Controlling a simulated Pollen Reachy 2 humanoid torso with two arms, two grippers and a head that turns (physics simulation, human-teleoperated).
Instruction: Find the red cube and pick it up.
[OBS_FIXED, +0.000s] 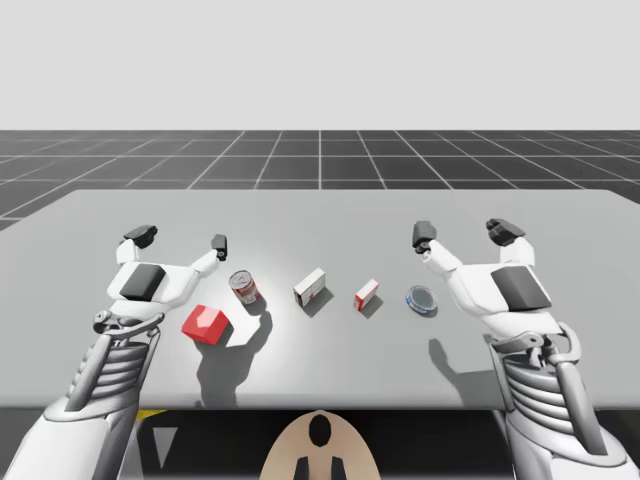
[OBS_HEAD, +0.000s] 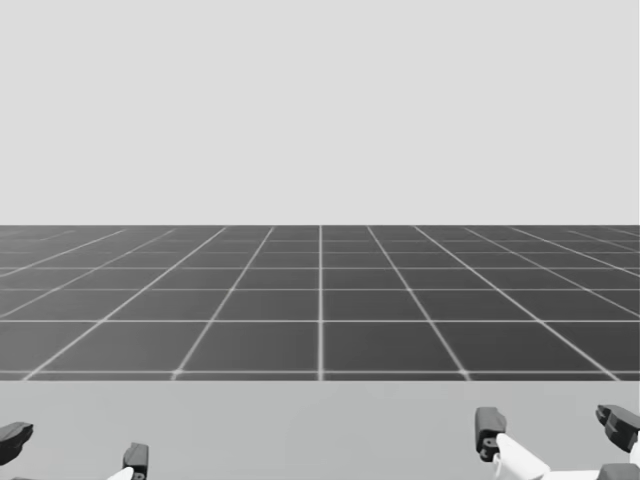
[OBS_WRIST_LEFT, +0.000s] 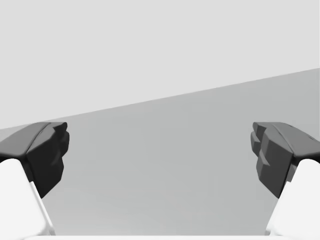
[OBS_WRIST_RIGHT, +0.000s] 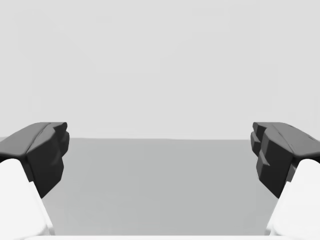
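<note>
The red cube (OBS_FIXED: 206, 323) rests on the grey table (OBS_FIXED: 320, 215) near its front left, just under and to the right of my left forearm. My left gripper (OBS_FIXED: 180, 239) hovers open above the table, further back than the cube, with nothing between its fingers (OBS_WRIST_LEFT: 42, 155). On the right side my right gripper (OBS_FIXED: 465, 233) is also open and empty, its fingers (OBS_WRIST_RIGHT: 280, 155) spread wide. Both pairs of fingertips (OBS_HEAD: 488, 432) peek over the lower edge of the head view.
A red-and-white can (OBS_FIXED: 244, 287) stands right of the cube. Two red-and-white boxes (OBS_FIXED: 311, 288) (OBS_FIXED: 367, 294) lie near the table's middle. A flat blue tin (OBS_FIXED: 421, 299) sits beside my right arm. Beyond the table is dark gridded floor (OBS_HEAD: 320, 300).
</note>
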